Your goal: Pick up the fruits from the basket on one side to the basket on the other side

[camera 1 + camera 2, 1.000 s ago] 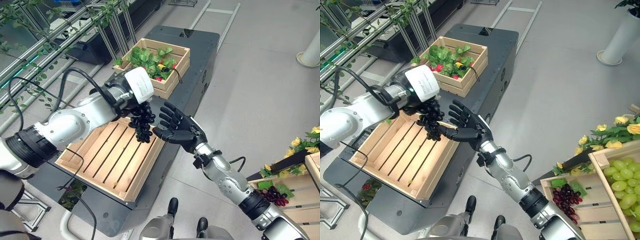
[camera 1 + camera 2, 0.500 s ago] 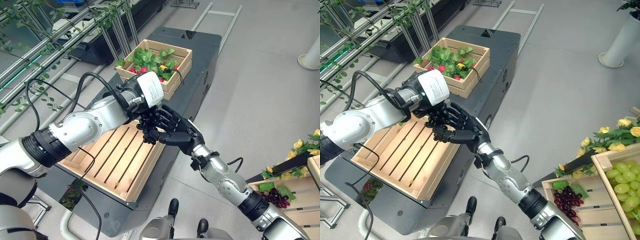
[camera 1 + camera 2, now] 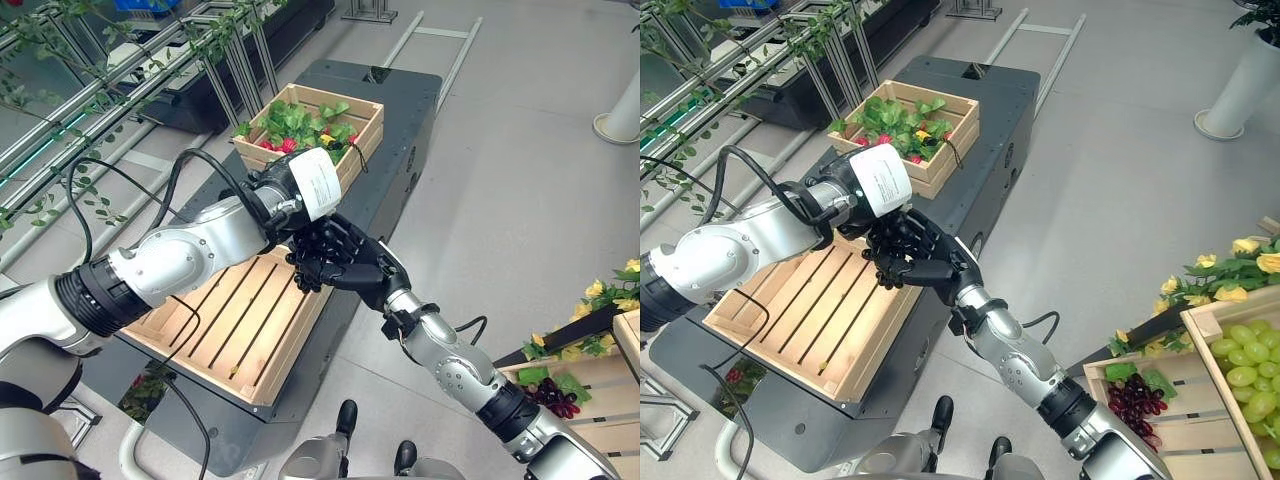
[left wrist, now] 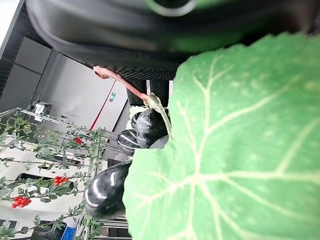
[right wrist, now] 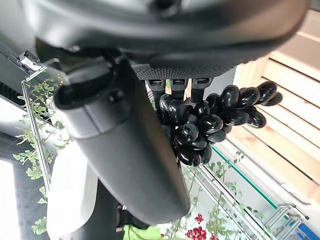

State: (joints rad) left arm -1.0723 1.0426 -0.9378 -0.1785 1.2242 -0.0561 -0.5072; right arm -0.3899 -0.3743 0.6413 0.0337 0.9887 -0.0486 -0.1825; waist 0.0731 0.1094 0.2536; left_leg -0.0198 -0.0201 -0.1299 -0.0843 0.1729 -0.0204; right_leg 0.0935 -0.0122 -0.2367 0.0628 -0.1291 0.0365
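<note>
Change: since a second ago the left hand [image 3: 290, 185] has carried the bunch of black grapes [image 5: 215, 120] off the slatted crate and into the right hand [image 3: 352, 268], which has stayed still; before, the two hands were apart.
Dark platform [image 3: 405, 130]: large and flat, bearing both crates.
Slatted crate [image 3: 235, 325]: pale wood, near end of the platform, its floor of bare slats; the meeting hands hang just over its far right corner.
Far crate [image 3: 355, 125]: smaller, at the platform's far end, packed with green leaves and small red and yellow pieces.
Side crates [image 3: 1230, 400]: at the robot's right, one with green grapes [image 3: 1245, 365], one with dark red grapes [image 3: 1135, 395].
Left hand: clenched on top of the black bunch, a green leaf [image 4: 235, 150] pressed close to its wrist camera.
Right hand: fingers spread and cupped against the bunch from below, touching it; not closed round it.
Black grapes: hanging between the two hands, above the crate's edge.
</note>
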